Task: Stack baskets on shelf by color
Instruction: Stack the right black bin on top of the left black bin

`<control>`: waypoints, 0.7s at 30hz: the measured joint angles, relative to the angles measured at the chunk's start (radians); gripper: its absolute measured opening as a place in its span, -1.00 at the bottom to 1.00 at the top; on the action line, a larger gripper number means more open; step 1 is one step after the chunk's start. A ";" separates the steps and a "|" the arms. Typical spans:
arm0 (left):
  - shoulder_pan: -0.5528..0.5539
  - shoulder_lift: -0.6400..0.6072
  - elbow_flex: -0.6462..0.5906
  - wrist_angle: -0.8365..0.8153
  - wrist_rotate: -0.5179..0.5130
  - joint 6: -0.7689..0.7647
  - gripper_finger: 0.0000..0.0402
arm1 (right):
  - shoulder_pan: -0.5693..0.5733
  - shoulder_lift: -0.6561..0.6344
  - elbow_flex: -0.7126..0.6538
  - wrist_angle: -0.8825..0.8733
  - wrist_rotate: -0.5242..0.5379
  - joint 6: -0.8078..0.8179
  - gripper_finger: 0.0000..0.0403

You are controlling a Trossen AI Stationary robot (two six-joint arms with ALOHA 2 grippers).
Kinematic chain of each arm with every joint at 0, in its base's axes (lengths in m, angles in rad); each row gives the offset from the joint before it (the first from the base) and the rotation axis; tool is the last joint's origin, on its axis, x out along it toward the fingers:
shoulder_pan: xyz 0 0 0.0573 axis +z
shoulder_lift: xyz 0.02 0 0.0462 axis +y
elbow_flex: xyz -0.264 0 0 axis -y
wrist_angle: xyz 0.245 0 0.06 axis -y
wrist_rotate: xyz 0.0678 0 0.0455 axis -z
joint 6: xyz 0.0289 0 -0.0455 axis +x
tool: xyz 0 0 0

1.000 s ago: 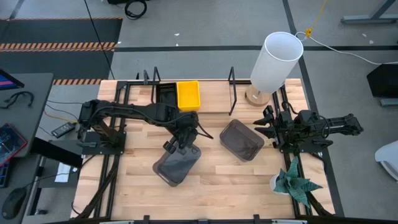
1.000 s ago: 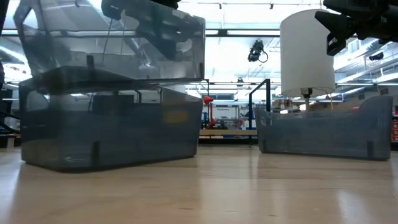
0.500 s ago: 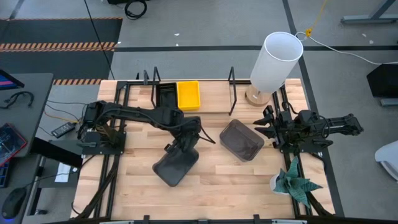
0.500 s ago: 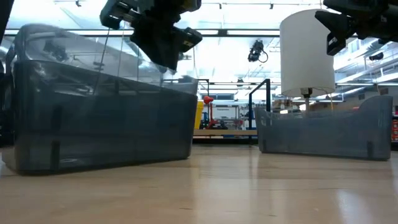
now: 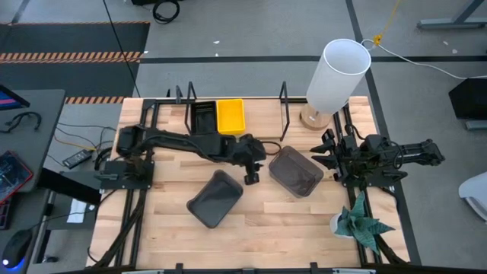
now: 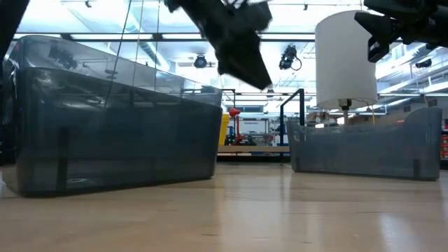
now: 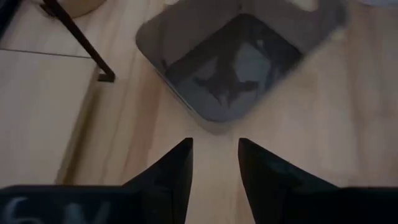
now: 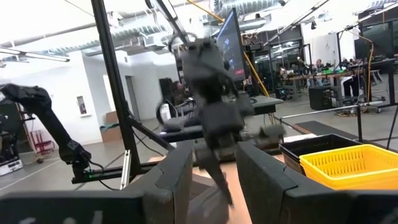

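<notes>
Two dark grey baskets sit nested one inside the other (image 5: 215, 198) on the tabletop near the middle; they show at the left of the low view (image 6: 112, 119). A third grey basket (image 5: 295, 172) rests on its bottom to their right, also in the left wrist view (image 7: 236, 62). A black basket (image 5: 203, 116) and a yellow basket (image 5: 230, 116) sit side by side on the shelf (image 5: 262, 120) at the far edge. My left gripper (image 5: 249, 173) hovers open between the grey baskets, holding nothing (image 7: 214, 155). My right gripper (image 5: 323, 156) waits open at the right (image 8: 214, 171).
A white cylinder lamp (image 5: 336, 76) stands at the far right on a wooden base. A green plant (image 5: 361, 222) sits near the front right corner. Black wire uprights (image 5: 284, 103) frame the shelf. Bare wood lies in front of the grey baskets.
My left gripper has opened and let go of the upper grey basket, which has dropped from a tilt into the grey basket under it. The gripper has then swung toward the table's right and far side, toward the other grey basket.
</notes>
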 joint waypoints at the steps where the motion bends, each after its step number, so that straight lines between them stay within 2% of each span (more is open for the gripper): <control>1: 0.000 0.021 0.000 0.029 -0.018 -0.013 -0.33 | 0.000 0.000 0.000 0.001 0.000 0.000 -0.35; 6: -0.014 0.118 -0.001 0.098 -0.048 0.023 -0.27 | 0.000 0.000 0.000 0.000 0.000 0.000 -0.35; 9: -0.020 0.156 -0.001 0.165 -0.079 -0.047 -0.20 | 0.000 0.000 0.000 0.000 0.000 0.000 -0.35; 13: -0.019 0.160 0.000 0.239 -0.078 -0.073 -0.11 | 0.000 0.000 0.000 0.000 0.000 0.000 -0.35; 17: -0.016 0.147 0.000 0.229 -0.051 -0.069 -0.04 | 0.000 0.000 0.000 0.000 0.000 0.000 -0.35; 21: -0.010 0.150 0.000 0.240 -0.047 -0.171 -0.04 | 0.000 0.000 0.000 0.000 0.000 0.000 -0.35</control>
